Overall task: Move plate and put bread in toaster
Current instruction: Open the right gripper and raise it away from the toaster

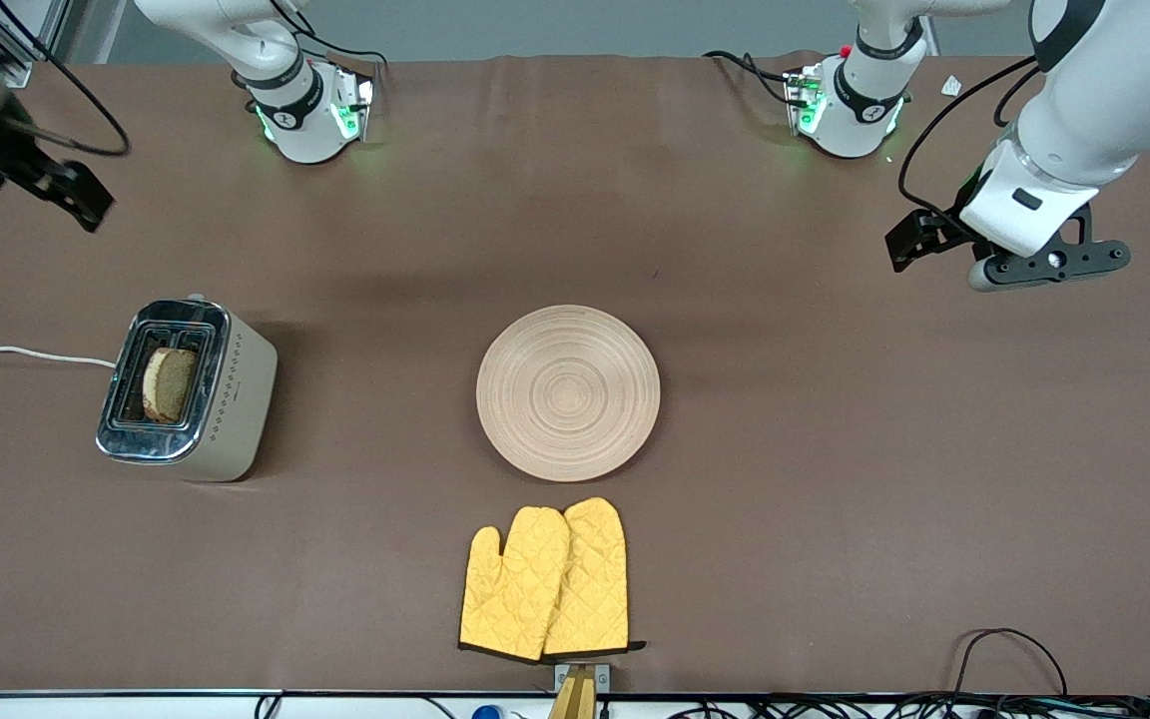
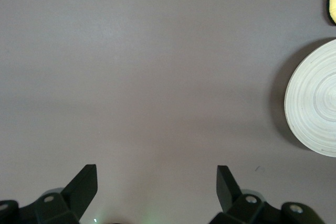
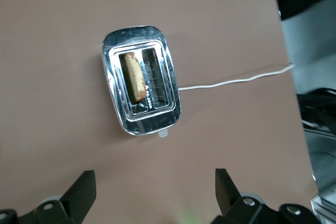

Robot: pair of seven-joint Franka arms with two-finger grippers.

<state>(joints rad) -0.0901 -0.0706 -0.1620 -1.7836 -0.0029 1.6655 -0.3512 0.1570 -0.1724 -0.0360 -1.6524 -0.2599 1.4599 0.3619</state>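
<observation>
Bread (image 1: 170,384) is sitting in the toaster (image 1: 186,391); plate (image 1: 568,391) is lying bare. Both claws, left (image 2: 156,179) and right (image 3: 155,182), are hanging spread, empty. Bread is standing proud, so it could tip.

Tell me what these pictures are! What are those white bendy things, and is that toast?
Those are two robot arms. The big picture looks down from a high camera across the table; the other two come from cameras on each arm's wrist. The left gripper hangs over bare table at its end, the right gripper over its end near the toaster. Both have open fingers and hold nothing. The bread stands in one toaster slot. A wooden plate lies mid-table, with yellow oven mitts nearer the high camera.
</observation>
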